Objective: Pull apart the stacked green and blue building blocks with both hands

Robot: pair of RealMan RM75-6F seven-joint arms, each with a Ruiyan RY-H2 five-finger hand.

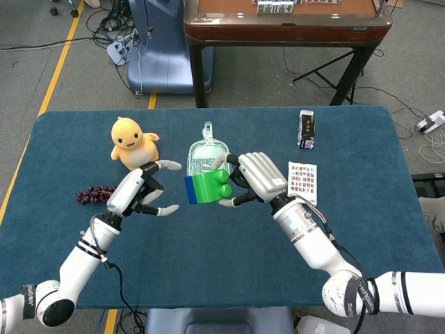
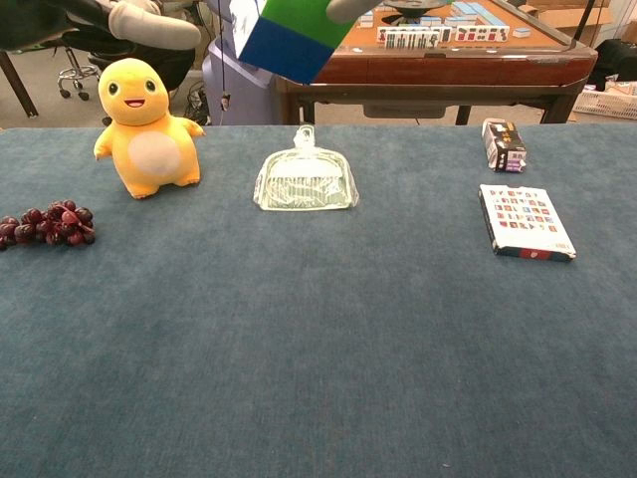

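My right hand (image 1: 256,177) holds the stacked blocks in the air over the middle of the table. The green block (image 1: 212,186) is in its grip and the blue block (image 1: 190,190) sticks out to the left, toward my left hand (image 1: 142,191). That left hand is open, fingers spread, a short gap left of the blue block and not touching it. In the chest view the blue block (image 2: 279,48) and the green block (image 2: 299,14) show at the top edge, with a finger of my left hand (image 2: 154,25) at the top left.
A yellow plush toy (image 1: 131,142) and dark grapes (image 1: 94,194) lie at the left. A clear dustpan (image 1: 206,158) lies behind the blocks. A card box (image 1: 300,182) and a small dark carton (image 1: 306,129) sit at the right.
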